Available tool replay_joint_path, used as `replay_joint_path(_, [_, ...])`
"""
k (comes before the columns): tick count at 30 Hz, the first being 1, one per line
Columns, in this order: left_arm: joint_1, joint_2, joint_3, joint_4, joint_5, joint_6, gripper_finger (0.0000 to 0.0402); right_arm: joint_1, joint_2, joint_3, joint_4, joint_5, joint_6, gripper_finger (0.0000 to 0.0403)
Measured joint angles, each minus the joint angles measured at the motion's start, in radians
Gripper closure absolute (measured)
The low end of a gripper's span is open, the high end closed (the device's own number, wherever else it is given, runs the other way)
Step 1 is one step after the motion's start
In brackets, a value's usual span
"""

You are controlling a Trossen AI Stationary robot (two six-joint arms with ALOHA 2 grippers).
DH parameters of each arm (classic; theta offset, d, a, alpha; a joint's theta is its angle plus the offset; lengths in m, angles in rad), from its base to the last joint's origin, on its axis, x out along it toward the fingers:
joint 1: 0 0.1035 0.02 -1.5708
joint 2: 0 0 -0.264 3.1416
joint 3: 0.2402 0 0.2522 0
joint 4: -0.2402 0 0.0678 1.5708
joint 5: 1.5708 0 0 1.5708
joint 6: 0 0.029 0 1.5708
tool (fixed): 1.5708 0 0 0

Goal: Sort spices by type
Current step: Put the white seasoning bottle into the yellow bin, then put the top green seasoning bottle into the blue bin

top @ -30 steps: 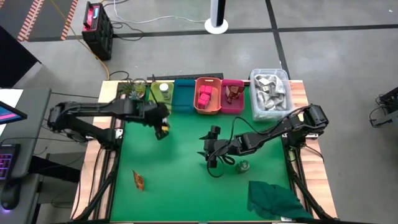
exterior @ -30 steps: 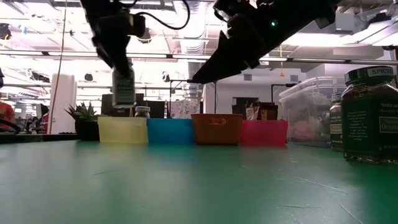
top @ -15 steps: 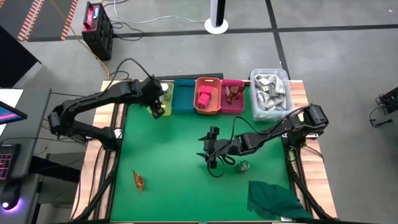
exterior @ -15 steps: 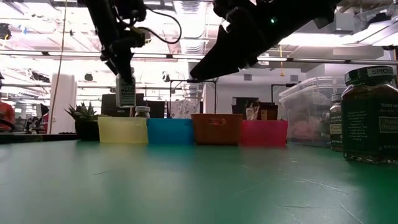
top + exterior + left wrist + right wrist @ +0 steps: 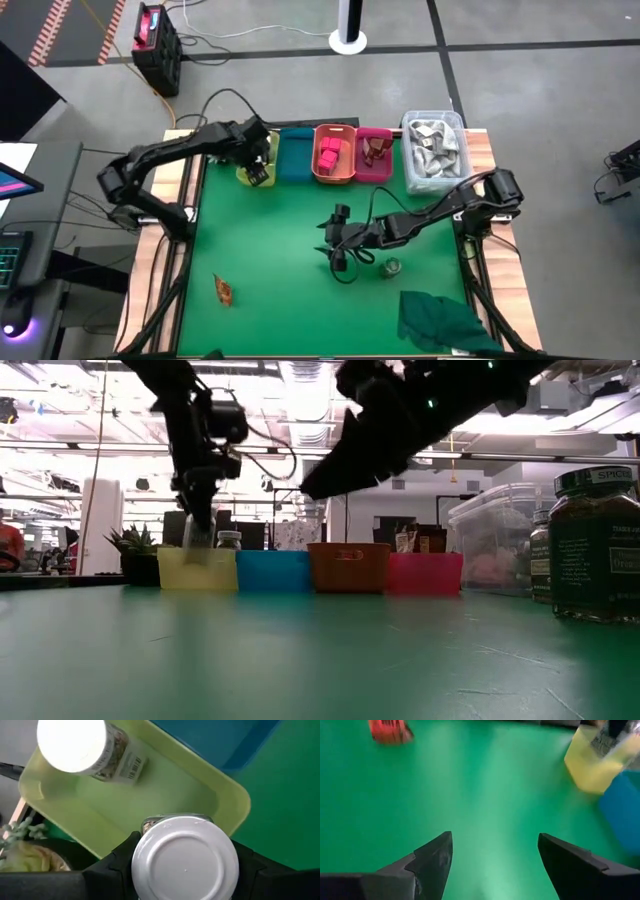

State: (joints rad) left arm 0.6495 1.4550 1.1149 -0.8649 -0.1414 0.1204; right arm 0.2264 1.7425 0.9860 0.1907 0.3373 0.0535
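Spices are the matter here, and one white-capped jar (image 5: pixel 185 857) sits clamped between the fingers of the left gripper (image 5: pixel 256 172), its round lid filling the lower middle of the left wrist view so that the jar's body and label are almost wholly hidden. That jar hangs over the near wall of the yellow bin (image 5: pixel 227 815), partly lowered into it; in the low view the bin's wall (image 5: pixel 197 570) covers its lower part. A second white-capped jar (image 5: pixel 87 747) already stands inside the same bin, upright, its top cut off by the picture's edge.

The right gripper (image 5: pixel 343 256) hovers above the middle of the green mat (image 5: pixel 280 250), its fingers (image 5: pixel 432 860) spread wide with nothing between them. In the low view the right arm is only a dark shape crossing the top.

A round green jar (image 5: pixel 390 266) stands on the mat just beside the right gripper, small and hard to read from above. A brown-orange piece (image 5: pixel 224 291) lies alone near the mat's front left. Pink-red cube packets (image 5: pixel 330 155) fill part of the orange bin (image 5: pixel 333 179); the blue bin (image 5: pixel 294 160) is beside it, and dark brown items in the pink bin (image 5: pixel 374 172) cannot be made out. A clear tub (image 5: pixel 434 176) of grey packets stands at the far right, and a dark green cloth (image 5: pixel 440 320) lies crumpled at the front right, partly cut off.
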Motion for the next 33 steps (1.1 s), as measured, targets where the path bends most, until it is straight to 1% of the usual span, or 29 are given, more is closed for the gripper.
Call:
replay_joint_path(5, [0.005, 0.046, 0.000, 0.031, -0.004, 0.026, 0.0212, 0.001, 0.012, 0.000, 0.001, -0.001, -0.005, 0.0081])
replay_joint_path(10, [0.013, 0.054, 0.000, 0.073, -0.011, 0.029, 0.0207, 0.001, 0.014, -0.001, 0.000, -0.001, -0.009, 0.0081])
replay_joint_path(12, [0.014, 0.058, 0.000, 0.077, -0.010, 0.029, 0.0178, 0.001, 0.015, -0.001, -0.006, -0.001, -0.017, 0.0081])
replay_joint_path(15, [0.013, 0.058, 0.000, 0.065, -0.007, 0.029, 0.0123, 0.001, 0.014, -0.001, -0.004, -0.001, -0.017, 0.0081])
replay_joint_path(17, [0.013, 0.059, 0.000, 0.065, -0.004, 0.028, 0.0098, 0.001, 0.014, -0.001, -0.006, -0.001, -0.018, 0.0081])
replay_joint_path(19, [0.013, 0.059, 0.000, 0.066, -0.004, 0.025, 0.0086, 0.001, 0.014, -0.001, -0.006, -0.001, -0.018, 0.0081])
replay_joint_path(22, [0.013, 0.046, 0.011, 0.054, -0.004, 0.041, 0.0084, 0.000, 0.014, -0.001, -0.016, 0.000, -0.024, 0.0081])
replay_joint_path(25, [-0.002, 0.002, 0.051, 0.061, -0.005, 0.058, 0.0085, -0.011, -0.006, -0.001, -0.078, 0.003, -0.035, 0.0081])
replay_joint_path(28, [-0.040, -0.057, 0.081, 0.065, -0.006, 0.077, 0.0085, -0.028, -0.068, -0.001, -0.170, 0.006, -0.014, 0.0081])
replay_joint_path(31, [-0.117, -0.124, 0.084, 0.079, 0.006, 0.095, 0.0085, -0.041, -0.143, -0.001, -0.302, 0.013, 0.004, 0.0081])
replay_joint_path(33, [-0.189, -0.168, 0.069, 0.106, 0.008, 0.096, 0.0085, -0.047, -0.200, 0.002, -0.429, 0.028, 0.018, 0.0081])
